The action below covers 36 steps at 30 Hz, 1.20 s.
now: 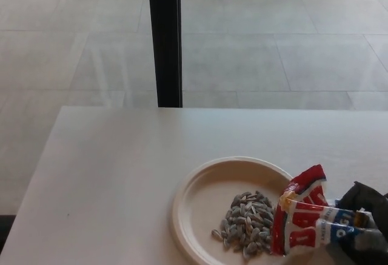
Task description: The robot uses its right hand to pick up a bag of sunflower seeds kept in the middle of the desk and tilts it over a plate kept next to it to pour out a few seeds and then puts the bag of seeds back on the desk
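Your right hand [364, 222] sits at the lower right corner of the head view, mostly cut off by the frame edge, and its black fingers are closed around the bag [309, 222]. You have the bag gripped at its blue-and-white end. The bag lies tilted low, its red torn mouth pointing up and to the left, over the right rim of the plate [194, 192]. Whether the bag's lower edge touches the plate or the counter [115, 174] you cannot tell from this view, since the bottom of the frame cuts it off.

The seeds [248, 224] lie in a loose heap on the plate, right of its middle, just beside the bag's mouth. The nearest seeds look to be touching the bag.

The plate rests on the white counter, toward its right half; the left half is bare surface. Beyond the counter's far edge you see a tiled floor [273, 40] and a black post [164, 37] standing upright.

Your left hand does not show.
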Available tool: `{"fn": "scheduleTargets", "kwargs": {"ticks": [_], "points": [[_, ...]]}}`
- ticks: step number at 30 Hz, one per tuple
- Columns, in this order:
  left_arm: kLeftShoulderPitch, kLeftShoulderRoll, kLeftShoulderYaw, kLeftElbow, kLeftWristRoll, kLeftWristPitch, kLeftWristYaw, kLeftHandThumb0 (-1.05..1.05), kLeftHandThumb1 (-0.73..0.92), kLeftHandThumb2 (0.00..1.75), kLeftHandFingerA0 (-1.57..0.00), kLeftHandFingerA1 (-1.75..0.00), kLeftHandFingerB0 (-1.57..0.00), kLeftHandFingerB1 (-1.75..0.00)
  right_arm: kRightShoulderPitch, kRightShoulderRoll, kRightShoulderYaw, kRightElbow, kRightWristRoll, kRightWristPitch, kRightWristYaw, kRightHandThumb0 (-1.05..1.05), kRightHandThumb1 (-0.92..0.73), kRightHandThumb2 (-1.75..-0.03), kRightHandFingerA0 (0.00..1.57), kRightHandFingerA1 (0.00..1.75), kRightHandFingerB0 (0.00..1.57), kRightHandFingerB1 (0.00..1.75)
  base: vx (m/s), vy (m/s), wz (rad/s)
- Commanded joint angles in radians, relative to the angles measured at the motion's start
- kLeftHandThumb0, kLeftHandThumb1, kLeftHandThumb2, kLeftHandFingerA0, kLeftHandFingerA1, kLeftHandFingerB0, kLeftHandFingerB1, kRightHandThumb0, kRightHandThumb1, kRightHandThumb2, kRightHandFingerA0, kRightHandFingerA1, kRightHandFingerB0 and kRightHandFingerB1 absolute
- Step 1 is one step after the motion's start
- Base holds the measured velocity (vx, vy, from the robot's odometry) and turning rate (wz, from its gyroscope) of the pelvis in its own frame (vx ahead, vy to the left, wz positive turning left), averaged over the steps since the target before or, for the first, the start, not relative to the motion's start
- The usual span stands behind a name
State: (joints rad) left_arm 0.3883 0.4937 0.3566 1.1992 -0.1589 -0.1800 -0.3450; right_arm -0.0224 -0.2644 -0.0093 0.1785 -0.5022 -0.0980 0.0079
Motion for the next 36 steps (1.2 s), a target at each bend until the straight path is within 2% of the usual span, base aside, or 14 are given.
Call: {"fn": "scheduleTargets", "kwargs": {"ticks": [1, 3, 5, 9, 10, 11, 15, 21, 22, 27, 29, 31, 35, 36], "points": [[0.006, -0.004, 0.012, 0.003, -0.011, -0.018, 0.003, -0.84, 0.92, 0.96, -0.26, -0.68, -0.18, -0.57, 0.028, -0.017, 0.015, 0.098, 0.032, -0.103, -0.065, -0.22, -0.77, -0.8, 0.83, 1.64, 0.67, 0.93, 0.0, 0.0, 0.0], [0.011, -0.001, 0.0, 0.002, 0.006, -0.037, 0.003, -0.89, 0.92, 0.96, -0.26, -0.68, -0.21, -0.58, 0.025, -0.027, 0.024, 0.123, 0.045, -0.14, -0.058, -0.34, -0.79, -0.68, 0.77, 1.6, 0.47, 0.52, 0.0, 0.0, 0.0], [0.02, -0.002, 0.0, -0.011, 0.005, -0.036, 0.003, -0.81, 0.82, 1.28, -0.33, -0.7, -0.23, -0.61, 0.024, -0.041, 0.038, 0.151, 0.062, -0.183, -0.039, -0.36, -0.72, -0.61, 0.68, 0.87, 0.26, 0.32, 0.0, 0.0, 0.0], [0.017, -0.003, 0.006, -0.012, -0.004, -0.023, -0.001, -0.84, 0.92, 0.98, -0.27, -0.67, -0.21, -0.58, 0.014, -0.07, 0.081, 0.194, 0.045, -0.221, -0.026, -0.47, -0.71, -0.61, 0.39, 0.67, 0.11, 0.32, 0.0, 0.0, 0.0], [0.016, -0.004, 0.006, -0.009, -0.003, -0.02, 0.003, -0.82, 0.82, 1.27, -0.33, -0.7, -0.23, -0.61, 0.014, -0.081, 0.098, 0.19, 0.027, -0.219, -0.03, -0.5, -0.7, -0.63, 0.3, 0.67, 0.09, 0.29, 0.0, 0.0, 0.0], [0.013, -0.004, 0.005, -0.003, 0.0, -0.022, 0.01, -0.82, 0.82, 1.28, -0.34, -0.71, -0.24, -0.61, 0.012, -0.089, 0.115, 0.19, 0.009, -0.222, -0.042, -0.57, -0.51, -0.87, 0.2, 0.62, 0.02, 0.33, 0.0, 0.0, 0.0], [0.015, -0.004, -0.001, -0.007, 0.007, -0.028, 0.015, -0.82, 0.82, 1.28, -0.32, -0.7, -0.23, -0.61, 0.033, -0.101, 0.16, 0.109, -0.043, -0.152, -0.059, -0.9, -0.55, -0.89, 0.0, 0.05, 0.01, 0.14, 0.0, 0.0, 0.0], [-0.001, -0.005, 0.016, 0.015, -0.008, -0.011, 0.009, -0.9, 0.92, 0.94, -0.29, -0.71, -0.21, -0.59, 0.045, -0.123, 0.175, 0.069, -0.058, -0.155, -0.091, -0.99, -0.51, -0.83, 0.0, 0.0, 0.0, 0.01, 0.0, 0.0, 0.0], [-0.001, -0.003, 0.012, 0.017, -0.003, -0.016, 0.008, -0.86, 0.81, 1.28, -0.38, -0.74, -0.24, -0.62, 0.049, -0.128, 0.173, 0.061, -0.056, -0.156, -0.092, -0.97, -0.66, -0.61, 0.0, 0.0, 0.0, 0.0, 0.0, 0.0, 0.0], [0.002, -0.011, 0.018, 0.014, -0.008, -0.021, 0.018, -0.87, 0.82, 1.29, -0.39, -0.74, -0.23, -0.62, 0.045, -0.153, 0.159, 0.05, -0.054, -0.19, -0.111, -0.99, -0.67, -0.61, 0.0, 0.0, 0.0, 0.0, 0.0, 0.0, 0.0], [0.0, -0.009, 0.02, 0.017, -0.009, -0.023, 0.004, -0.88, 0.92, 0.92, -0.31, -0.73, -0.22, -0.6, 0.052, -0.162, 0.149, 0.031, -0.041, -0.191, -0.101, -0.97, -0.59, -0.77, 0.0, 0.0, 0.0, 0.0, 0.0, 0.0, 0.0], [-0.002, -0.01, 0.023, 0.02, -0.012, -0.018, 0.002, -0.93, 0.92, 0.91, -0.28, -0.71, -0.21, -0.59, 0.056, -0.173, 0.141, 0.017, -0.037, -0.194, -0.096, -0.96, -0.61, -0.75, 0.0, 0.0, 0.0, 0.0, 0.0, 0.0, 0.0], [0.018, -0.01, 0.016, -0.007, -0.006, -0.023, 0.0, -0.87, 0.92, 0.95, -0.25, -0.67, -0.2, -0.58, 0.054, -0.194, 0.109, -0.021, -0.009, -0.179, -0.068, -0.96, -0.68, -0.66, 0.0, 0.0, 0.0, 0.0, 0.0, 0.0, 0.0], [0.02, -0.01, 0.011, -0.009, -0.001, -0.025, 0.008, -0.83, 0.82, 1.28, -0.33, -0.69, -0.21, -0.6, 0.056, -0.196, 0.1, -0.031, 0.002, -0.176, -0.059, -0.94, -0.63, -0.7, 0.0, 0.0, 0.0, 0.0, 0.0, 0.0, 0.0]]}}
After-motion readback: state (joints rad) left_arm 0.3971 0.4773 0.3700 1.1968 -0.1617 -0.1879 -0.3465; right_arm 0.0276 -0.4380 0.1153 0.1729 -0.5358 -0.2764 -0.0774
